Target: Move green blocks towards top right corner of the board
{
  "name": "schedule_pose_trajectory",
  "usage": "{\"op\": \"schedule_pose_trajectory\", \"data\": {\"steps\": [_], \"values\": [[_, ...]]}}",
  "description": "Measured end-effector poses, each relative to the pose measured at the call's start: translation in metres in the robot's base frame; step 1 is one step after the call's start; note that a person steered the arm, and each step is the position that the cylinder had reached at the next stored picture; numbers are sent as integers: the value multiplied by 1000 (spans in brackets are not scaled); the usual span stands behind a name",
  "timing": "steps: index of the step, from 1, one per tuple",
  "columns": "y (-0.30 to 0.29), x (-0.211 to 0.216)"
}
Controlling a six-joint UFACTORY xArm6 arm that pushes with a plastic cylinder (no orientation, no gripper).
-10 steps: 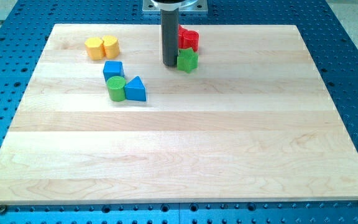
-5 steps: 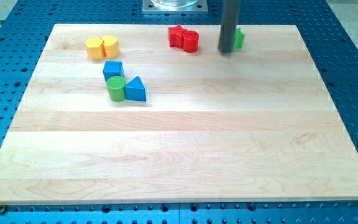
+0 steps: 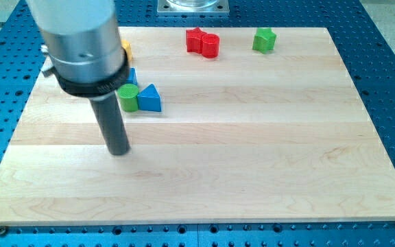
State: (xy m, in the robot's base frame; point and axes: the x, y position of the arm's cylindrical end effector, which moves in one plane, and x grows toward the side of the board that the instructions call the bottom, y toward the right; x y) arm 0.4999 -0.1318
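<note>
Unmarked wooden board, my tip below green cylinder, no claw visible

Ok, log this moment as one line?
my tip: below green cylinder, not touching | green star block: near top right | green cylinder: beside blue triangle

Arm housing cut off by view's top edge, slightly blurred. It hides nearly all of the yellow blocks; only a sliver shows, shape can't tell. Blue block behind it mostly covered too, shape unclear. Bench top-left corner hidden behind the arm.
</note>
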Motion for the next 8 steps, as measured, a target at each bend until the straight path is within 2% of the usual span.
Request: {"op": "schedule_pose_trajectory", "data": {"steps": [1, 2, 4, 5, 6, 7, 8], "values": [[7, -52], [3, -66], [80, -139], [55, -138], [64, -169], [127, -178], [160, -178]]}}
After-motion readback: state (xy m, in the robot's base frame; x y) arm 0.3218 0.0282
